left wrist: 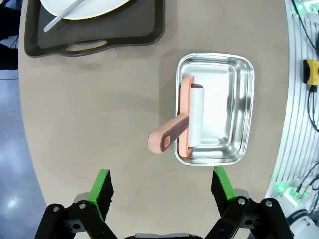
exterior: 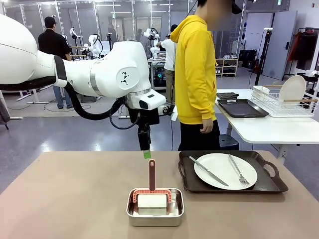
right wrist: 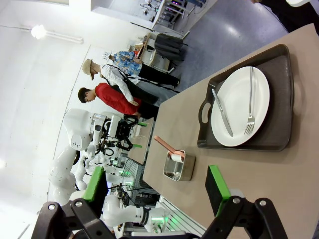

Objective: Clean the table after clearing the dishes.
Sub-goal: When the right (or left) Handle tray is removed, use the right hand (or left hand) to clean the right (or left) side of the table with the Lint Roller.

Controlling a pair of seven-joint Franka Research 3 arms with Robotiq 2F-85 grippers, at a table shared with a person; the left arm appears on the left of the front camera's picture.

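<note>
The left arm (exterior: 114, 74) is extending in from the left side, its wrist bending downward; the left gripper (exterior: 147, 150) is pointing straight down, its jaws standing wide apart with nothing between the green pads (left wrist: 102, 183); the right gripper (right wrist: 155, 172) is likewise gaping wide, its fingers (right wrist: 215, 181) holding nothing, its wrist sitting rolled sideways.

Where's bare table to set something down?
Free: the table's whole left half, left of the pan; also the near right corner, in front of the tray. Crowded: the tight gap between pan and tray, and near the pan, where the left claw hangs.
</note>
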